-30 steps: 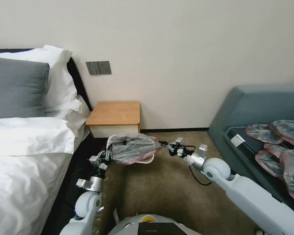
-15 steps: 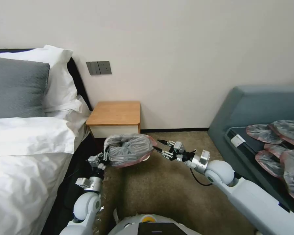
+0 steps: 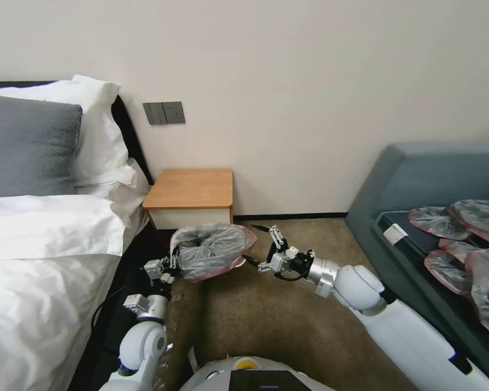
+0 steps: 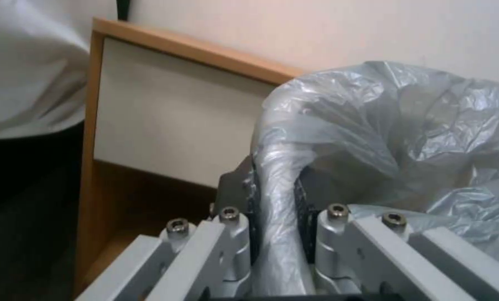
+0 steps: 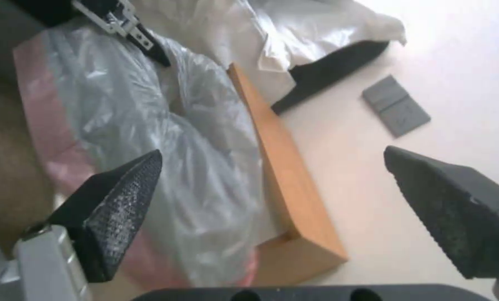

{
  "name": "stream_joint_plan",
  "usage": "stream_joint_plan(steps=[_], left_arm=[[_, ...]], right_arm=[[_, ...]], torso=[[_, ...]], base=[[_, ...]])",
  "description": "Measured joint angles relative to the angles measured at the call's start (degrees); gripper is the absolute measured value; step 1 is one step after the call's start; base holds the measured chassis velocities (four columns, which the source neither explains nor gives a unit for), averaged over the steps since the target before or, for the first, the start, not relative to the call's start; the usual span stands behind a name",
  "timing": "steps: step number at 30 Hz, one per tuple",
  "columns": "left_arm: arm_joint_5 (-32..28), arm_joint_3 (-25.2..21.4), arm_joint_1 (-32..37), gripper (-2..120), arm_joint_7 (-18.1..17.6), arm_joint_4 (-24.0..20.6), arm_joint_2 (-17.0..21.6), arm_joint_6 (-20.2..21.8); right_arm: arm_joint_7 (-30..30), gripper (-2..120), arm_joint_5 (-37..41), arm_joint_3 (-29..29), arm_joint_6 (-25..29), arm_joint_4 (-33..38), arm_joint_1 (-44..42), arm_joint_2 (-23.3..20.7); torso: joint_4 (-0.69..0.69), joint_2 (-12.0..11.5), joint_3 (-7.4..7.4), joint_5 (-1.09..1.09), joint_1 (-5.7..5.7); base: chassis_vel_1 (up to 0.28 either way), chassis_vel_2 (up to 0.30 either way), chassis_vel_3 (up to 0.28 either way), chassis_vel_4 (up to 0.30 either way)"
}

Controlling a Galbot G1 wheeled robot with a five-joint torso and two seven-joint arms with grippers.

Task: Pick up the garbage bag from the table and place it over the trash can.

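The garbage bag, crinkly grey plastic with a pinkish-red rim, bulges on the floor just in front of the table. It covers the trash can, which is hidden beneath it. My left gripper is at the bag's left edge, shut on a bunched strand of the plastic. To the right of the bag, my right gripper stands open and holds nothing. In the right wrist view its dark fingertips are spread wide, with the bag and the table beyond them.
A bed with white linen and pillows runs along the left. A grey-blue sofa on the right carries a heap of flat grey-and-pink bags. Brown carpet lies open between them. A wall switch sits above the table.
My right gripper let go of the bag's right edge, opened wide and drew back a little while turning. The bag slackened and shifted left. The left gripper kept its hold.
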Motion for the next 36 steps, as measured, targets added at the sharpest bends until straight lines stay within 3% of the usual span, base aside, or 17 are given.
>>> stream_joint_plan(steps=[3,8,18,36], left_arm=[[-0.2,0.6,-0.6,9,-0.8,-0.6,0.2,2.0],[-0.7,0.8,-0.7,9,-1.7,-1.0,0.1,3.0],[-2.6,1.2,-1.0,9,-4.1,-2.6,-0.3,6.8],[-3.5,1.1,-0.6,9,-4.1,-3.0,-0.2,7.0]], right_arm=[[0.3,100,-3.4,-0.9,0.3,0.7,0.4,-1.0],[-0.1,100,-7.5,-2.3,1.6,1.5,0.1,-0.8],[-1.2,100,-18.2,-3.9,6.6,0.8,-1.6,4.2],[1.2,97,-27.5,-3.3,14.8,-5.4,-2.0,10.4]], torso=[[-0.05,0.0,0.0,-0.02,0.0],[-0.02,0.0,0.0,-0.01,0.0],[-0.03,0.0,0.0,-0.01,0.0],[-0.02,0.0,0.0,0.0,0.0]], base=[[0.0,0.0,0.0,0.0],[0.0,0.0,0.0,0.0],[0.0,0.0,0.0,0.0],[0.0,0.0,0.0,0.0]])
